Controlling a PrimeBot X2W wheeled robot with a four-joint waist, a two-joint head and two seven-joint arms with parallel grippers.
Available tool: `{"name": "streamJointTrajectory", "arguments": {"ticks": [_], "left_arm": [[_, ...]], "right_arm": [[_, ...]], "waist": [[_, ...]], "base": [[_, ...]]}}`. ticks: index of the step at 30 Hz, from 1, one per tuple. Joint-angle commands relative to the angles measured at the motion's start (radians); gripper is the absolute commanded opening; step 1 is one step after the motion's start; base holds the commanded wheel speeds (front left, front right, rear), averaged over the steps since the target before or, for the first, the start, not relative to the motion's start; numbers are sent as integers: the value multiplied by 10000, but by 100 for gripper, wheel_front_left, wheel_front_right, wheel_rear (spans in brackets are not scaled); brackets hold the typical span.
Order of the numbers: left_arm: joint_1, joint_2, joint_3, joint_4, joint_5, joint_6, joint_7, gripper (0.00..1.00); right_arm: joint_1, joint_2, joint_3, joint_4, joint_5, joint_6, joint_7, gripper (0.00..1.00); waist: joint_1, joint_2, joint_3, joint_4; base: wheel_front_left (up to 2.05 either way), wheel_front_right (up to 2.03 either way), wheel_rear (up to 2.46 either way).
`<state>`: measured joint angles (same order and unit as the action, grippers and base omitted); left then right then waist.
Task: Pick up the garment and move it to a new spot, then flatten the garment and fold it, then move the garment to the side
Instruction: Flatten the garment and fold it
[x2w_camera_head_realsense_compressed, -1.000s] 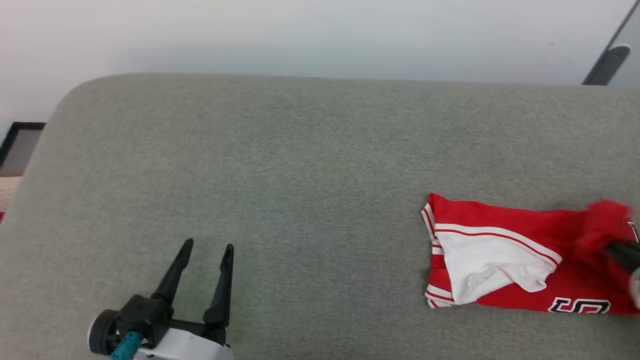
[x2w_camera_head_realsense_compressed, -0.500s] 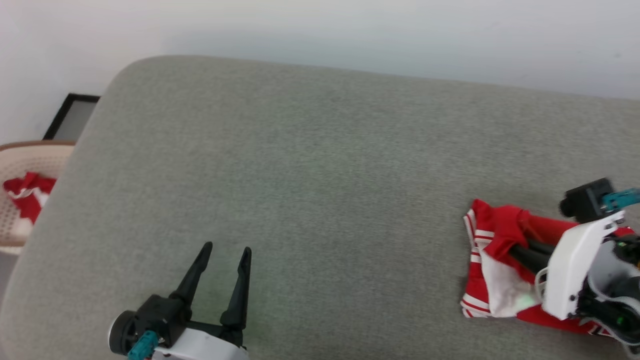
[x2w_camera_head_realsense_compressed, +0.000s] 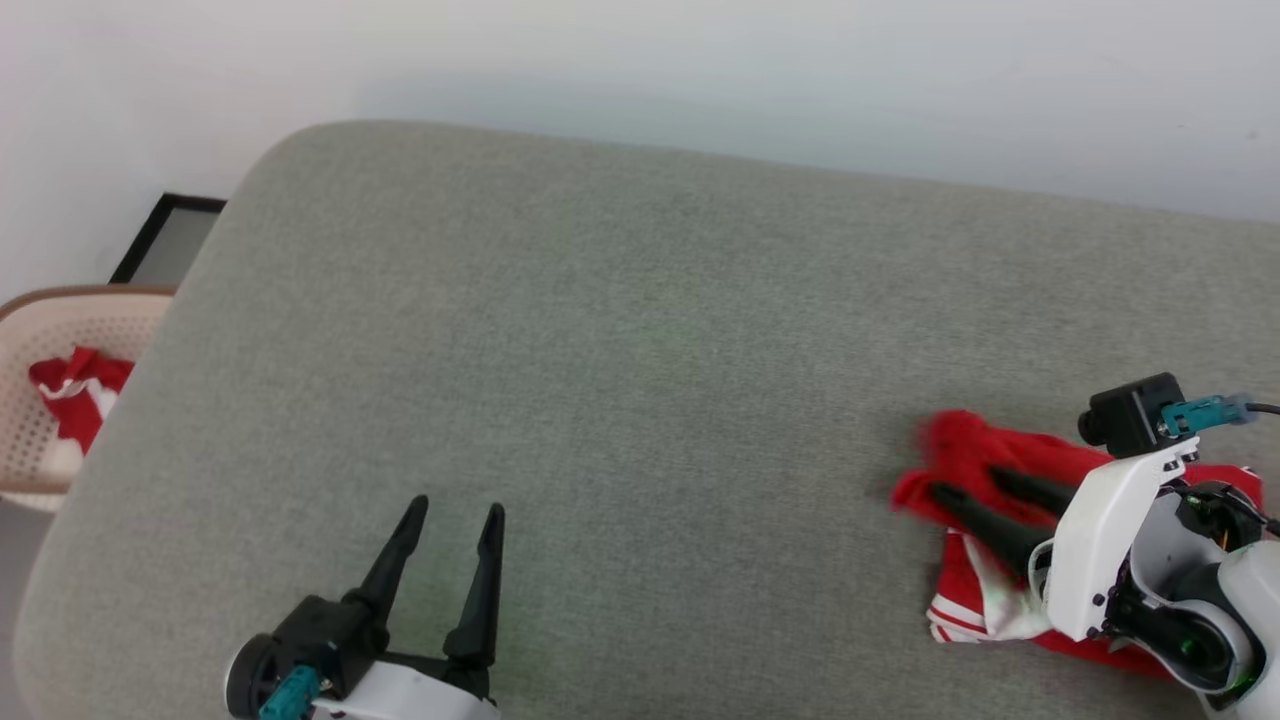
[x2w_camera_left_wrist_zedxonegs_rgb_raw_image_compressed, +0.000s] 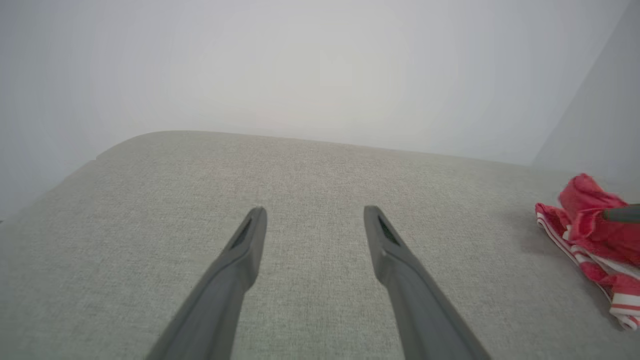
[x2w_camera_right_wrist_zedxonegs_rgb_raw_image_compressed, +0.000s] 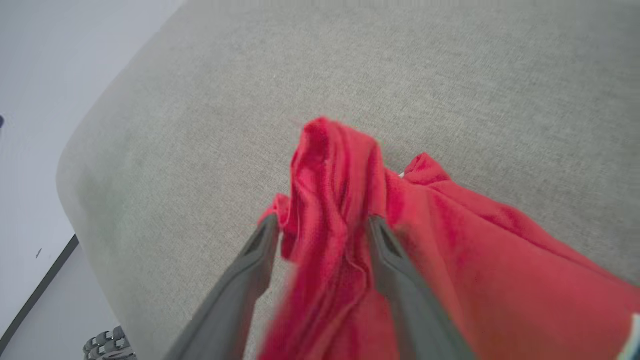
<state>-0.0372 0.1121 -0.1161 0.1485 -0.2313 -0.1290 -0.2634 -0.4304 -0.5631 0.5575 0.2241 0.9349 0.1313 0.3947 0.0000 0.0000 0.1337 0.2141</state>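
right claw (x2w_camera_head_realsense_compressed: 965, 481) now parted after being pinched shut, red garment (x2w_camera_head_realsense_compressed: 1040, 452) loose and blurred between its fingers, left claw (x2w_camera_head_realsense_compressed: 455, 505) wide as before, over grey padded surface (x2w_camera_head_realsense_compressed: 640, 350)

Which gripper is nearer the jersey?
Right. The right gripper is at the jersey, with a red fold between its parted jaws. The left gripper hangs open over bare cushion, well off to the robot's left of the jersey, not touching it.
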Motion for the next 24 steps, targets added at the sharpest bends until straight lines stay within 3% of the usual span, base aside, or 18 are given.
{"name": "streamJointTrajectory", "arguments": {"ticks": [1, 11, 17, 24], "left_arm": [[71, 69, 16, 63, -86, -24, -9, 100], [51, 284, -41, 344, -405, -24, -9, 100], [37, 354, -64, 546, -511, -24, -9, 100], [165, 516, 30, 711, -771, -24, -9, 100]], "right_arm": [[-121, -89, 32, 18, 116, -13, -110, 100], [-173, -785, 93, 157, 830, -13, -1364, 100], [110, -833, 50, 1143, 555, -13, -3514, 100], [685, -149, -355, 2741, -535, -13, -6272, 100]], "waist": [[0, 0, -138, -160], [0, 0, -429, -931], [0, 0, -701, -1352], [0, 0, -1182, -1510]], "base": [[0, 0, 0], [0, 0, 0], [0, 0, 0], [0, 0, 0]]}}
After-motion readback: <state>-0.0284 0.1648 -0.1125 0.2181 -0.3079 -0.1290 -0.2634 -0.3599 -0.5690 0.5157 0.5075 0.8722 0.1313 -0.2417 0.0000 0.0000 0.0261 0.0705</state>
